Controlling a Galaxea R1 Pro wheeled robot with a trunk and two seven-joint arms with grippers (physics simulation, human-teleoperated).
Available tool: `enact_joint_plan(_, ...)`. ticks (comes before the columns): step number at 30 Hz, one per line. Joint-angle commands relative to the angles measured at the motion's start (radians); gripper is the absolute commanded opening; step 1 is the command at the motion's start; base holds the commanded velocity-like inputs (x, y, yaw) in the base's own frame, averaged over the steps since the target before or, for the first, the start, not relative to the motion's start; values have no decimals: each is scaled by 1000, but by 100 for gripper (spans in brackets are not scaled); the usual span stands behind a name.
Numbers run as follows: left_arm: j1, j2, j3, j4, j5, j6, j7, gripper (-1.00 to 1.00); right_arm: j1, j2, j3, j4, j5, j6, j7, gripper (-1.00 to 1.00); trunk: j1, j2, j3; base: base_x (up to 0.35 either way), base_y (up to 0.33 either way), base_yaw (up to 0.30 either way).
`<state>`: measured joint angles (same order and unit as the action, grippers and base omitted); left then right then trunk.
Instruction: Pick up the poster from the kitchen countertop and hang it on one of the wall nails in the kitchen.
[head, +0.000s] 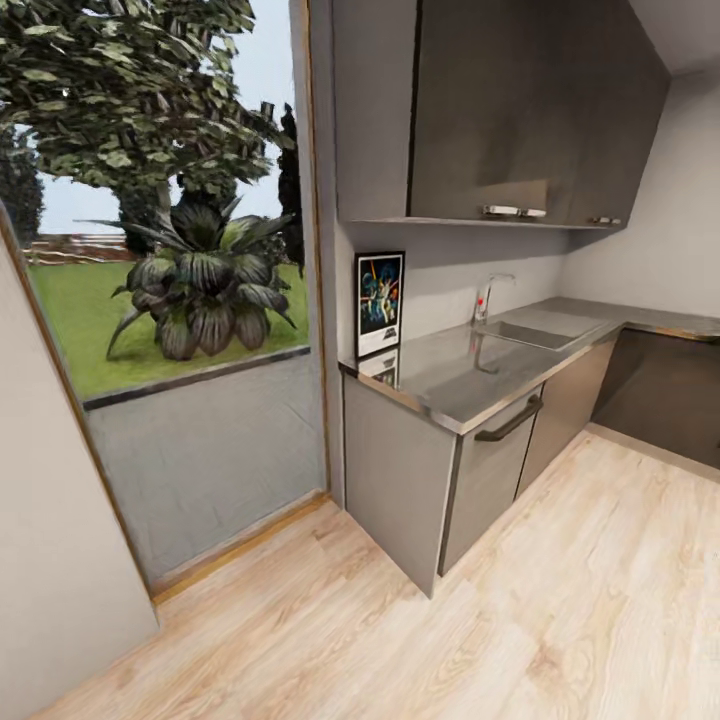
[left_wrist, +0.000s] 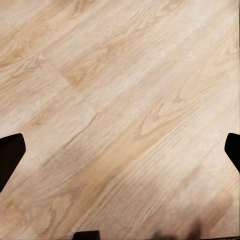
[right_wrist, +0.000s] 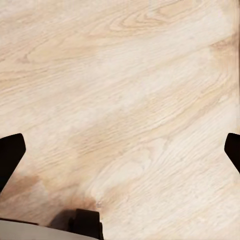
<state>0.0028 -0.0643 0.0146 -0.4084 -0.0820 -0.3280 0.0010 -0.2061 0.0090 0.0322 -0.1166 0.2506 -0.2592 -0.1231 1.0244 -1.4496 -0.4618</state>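
Observation:
The poster (head: 380, 302) stands upright at the near left end of the kitchen countertop (head: 470, 375), leaning against the wall, with its reflection on the shiny steel. It has a black frame, white border and colourful figures on dark ground. My left gripper (left_wrist: 120, 150) hangs over bare wooden floor, its dark fingertips (left_wrist: 10, 155) far apart at the picture's sides, open and empty. My right gripper (right_wrist: 120, 150) is likewise open above the floor, with fingertips (right_wrist: 10, 155) spread wide and nothing between them.
An inset sink (head: 540, 332) with a tap (head: 488, 296) lies further along the worktop. Dark wall cabinets (head: 520, 110) hang above. A large window (head: 165, 200) with a plant outside is at the left. Light wooden floor (head: 560, 600) stretches before the cabinets.

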Motion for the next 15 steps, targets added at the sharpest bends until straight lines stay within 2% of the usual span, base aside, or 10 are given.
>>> enact_joint_plan(1,0,0,2,-1,-8,-2,0,100,-1,0,3,2,7,-2,-8,100,1,0,0,319,177,-298)
enact_joint_plan(15,0,0,1,-1,-8,-1,1,100,-1,0,3,2,7,-2,-7,100,1,0,8,282,234,-298)
